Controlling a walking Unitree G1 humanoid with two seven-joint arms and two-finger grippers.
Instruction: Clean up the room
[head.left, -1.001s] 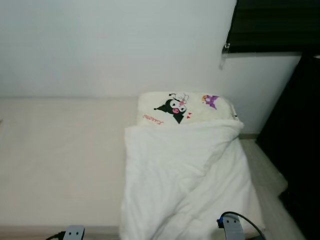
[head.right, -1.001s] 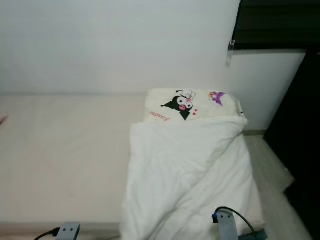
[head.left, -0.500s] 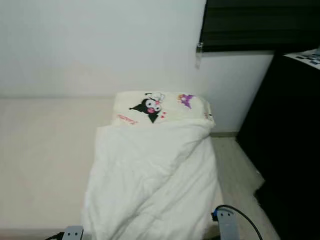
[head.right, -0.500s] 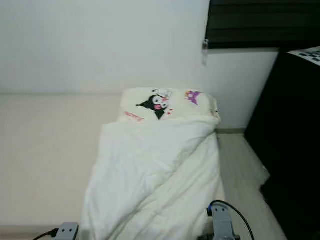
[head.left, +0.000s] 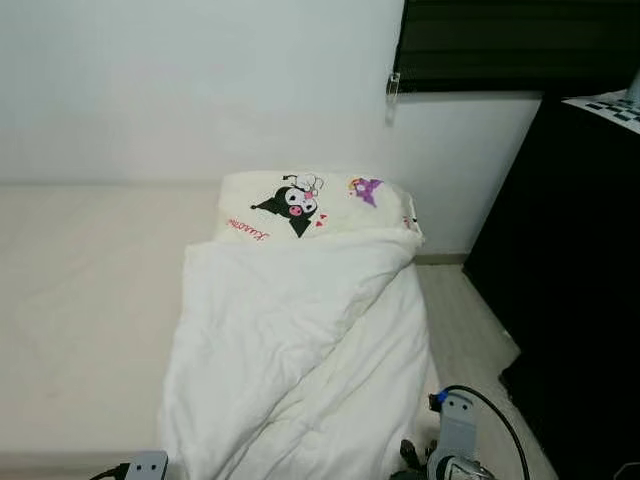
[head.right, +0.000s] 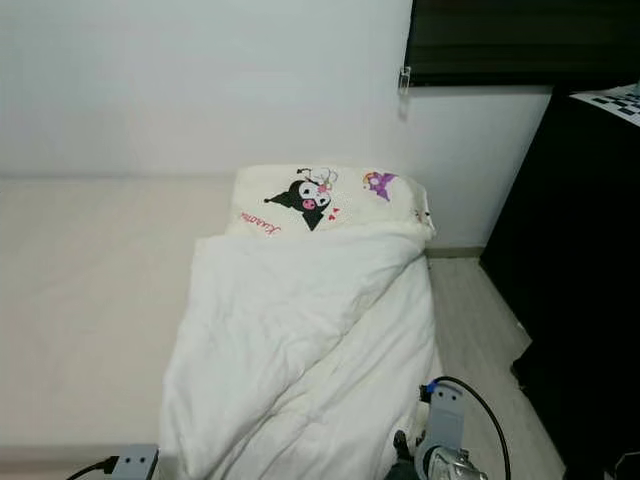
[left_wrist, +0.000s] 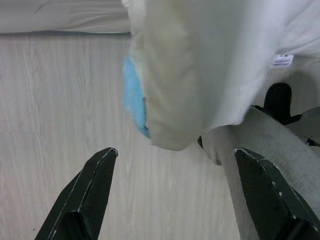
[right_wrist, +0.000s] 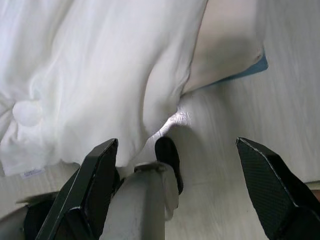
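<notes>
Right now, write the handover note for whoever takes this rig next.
Left gripper: open, holding nothing, hanging low over the wood floor by the duvet's edge.
Right gripper: open, holding nothing, also low over the floor beside the duvet.
Duvet: white, rumpled, folded into a strip down the right side of the bed, its lower edge drooping over the side.
Pillow: cartoon print, at the head against the wall, its front edge under the duvet.
Done: nothing in hand.
Left: probably spread and straighten the duvet.
</notes>
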